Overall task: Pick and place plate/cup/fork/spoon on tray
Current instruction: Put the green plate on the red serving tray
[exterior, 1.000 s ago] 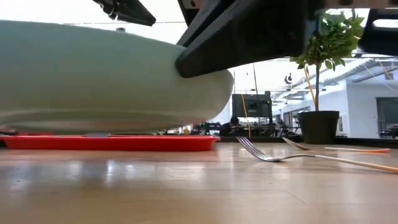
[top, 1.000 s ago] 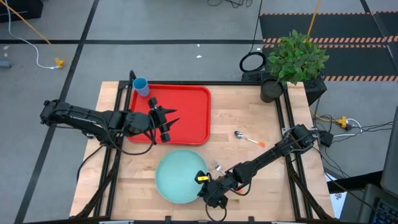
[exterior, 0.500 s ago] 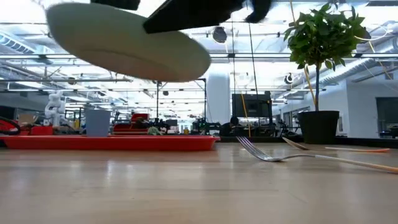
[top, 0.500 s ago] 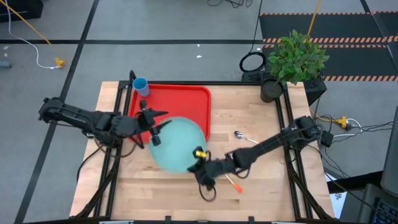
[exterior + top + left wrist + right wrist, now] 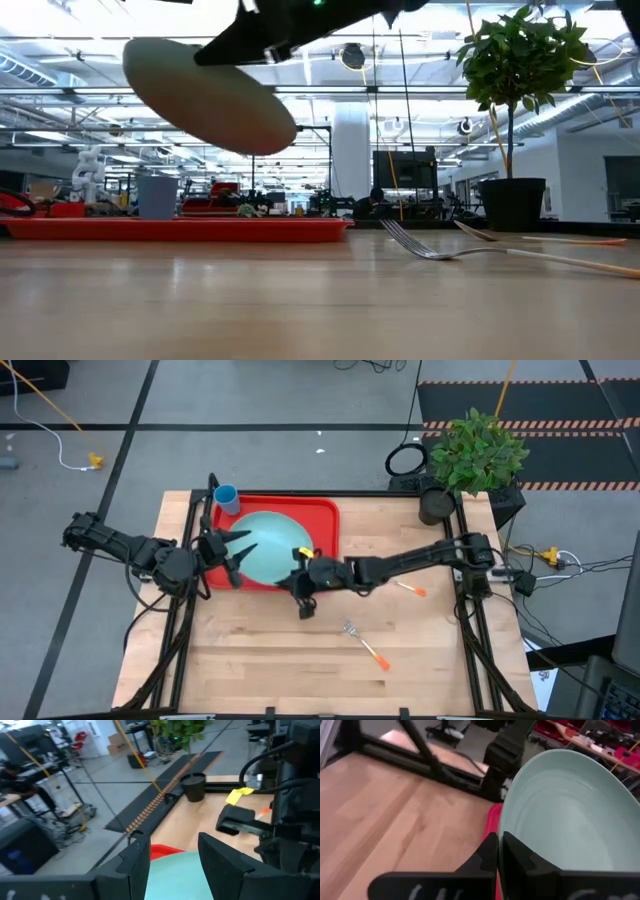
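Observation:
The pale mint-green plate (image 5: 262, 546) hangs tilted above the red tray (image 5: 325, 525), with my right gripper (image 5: 300, 568) shut on its rim; the low view shows the plate (image 5: 205, 95) well clear of the tray (image 5: 175, 229). My left gripper (image 5: 236, 547) stands open at the plate's left edge, its fingers (image 5: 134, 865) above the plate (image 5: 180, 880); whether they touch I cannot tell. The blue cup (image 5: 226, 497) stands in the tray's far left corner. The fork (image 5: 362, 643) and spoon (image 5: 405, 586) lie on the wood. My right gripper pinches the plate's rim (image 5: 501, 837) between its two fingers, at the edge toward the table's near right. The fingers come nearly level from the table's right side. The plate is lifted clear over the tray and tilted.
A potted plant (image 5: 470, 460) stands at the table's far right corner. The fork lies on bare wood toward the near edge, and the spoon lies partly under my right arm (image 5: 410, 563). Black frame rails (image 5: 190, 590) run along both table sides.
My right gripper has carried the plate from the table's near edge up and toward the far left, over the red tray, turning as it went; the plate is lifted clear and tilted. My left gripper has drawn back toward the table's left edge, staying open.

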`<move>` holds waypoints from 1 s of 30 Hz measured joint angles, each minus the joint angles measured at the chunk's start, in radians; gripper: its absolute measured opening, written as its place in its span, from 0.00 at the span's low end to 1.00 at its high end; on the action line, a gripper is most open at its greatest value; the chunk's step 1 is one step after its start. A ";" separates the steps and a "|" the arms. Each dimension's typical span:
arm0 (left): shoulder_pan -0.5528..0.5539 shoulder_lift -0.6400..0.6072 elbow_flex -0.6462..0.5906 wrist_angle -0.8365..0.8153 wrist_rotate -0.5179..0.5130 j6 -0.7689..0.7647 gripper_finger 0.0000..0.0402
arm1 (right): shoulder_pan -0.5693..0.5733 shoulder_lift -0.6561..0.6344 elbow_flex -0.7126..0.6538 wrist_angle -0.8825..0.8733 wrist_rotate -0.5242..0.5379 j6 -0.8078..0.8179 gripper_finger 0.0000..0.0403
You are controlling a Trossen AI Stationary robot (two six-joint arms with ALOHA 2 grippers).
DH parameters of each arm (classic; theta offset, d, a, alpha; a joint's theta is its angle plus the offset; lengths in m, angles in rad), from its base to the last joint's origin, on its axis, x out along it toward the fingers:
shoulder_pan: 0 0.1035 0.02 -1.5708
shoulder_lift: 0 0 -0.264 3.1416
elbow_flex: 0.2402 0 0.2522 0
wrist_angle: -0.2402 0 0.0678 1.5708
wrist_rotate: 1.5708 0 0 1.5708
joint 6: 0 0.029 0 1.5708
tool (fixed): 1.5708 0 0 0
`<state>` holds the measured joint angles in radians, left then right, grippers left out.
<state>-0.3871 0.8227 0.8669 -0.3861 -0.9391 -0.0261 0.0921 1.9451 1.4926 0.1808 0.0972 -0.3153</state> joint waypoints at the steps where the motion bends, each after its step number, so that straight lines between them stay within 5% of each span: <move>1: 0.000 0.000 0.000 0.002 -0.014 0.008 0.42 | -0.009 0.011 0.011 0.006 0.000 -0.006 0.00; 15: 0.001 0.002 0.000 0.098 -0.032 0.103 0.42 | -0.086 0.289 0.216 0.022 -0.016 -0.010 0.00; 30: 0.000 0.003 0.000 0.098 -0.029 0.076 0.42 | -0.117 0.345 0.216 -0.037 0.031 -0.013 0.00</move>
<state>-0.3866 0.8253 0.8669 -0.2878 -0.9686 0.0496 -0.0251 2.2898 1.7084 0.1439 0.1284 -0.3283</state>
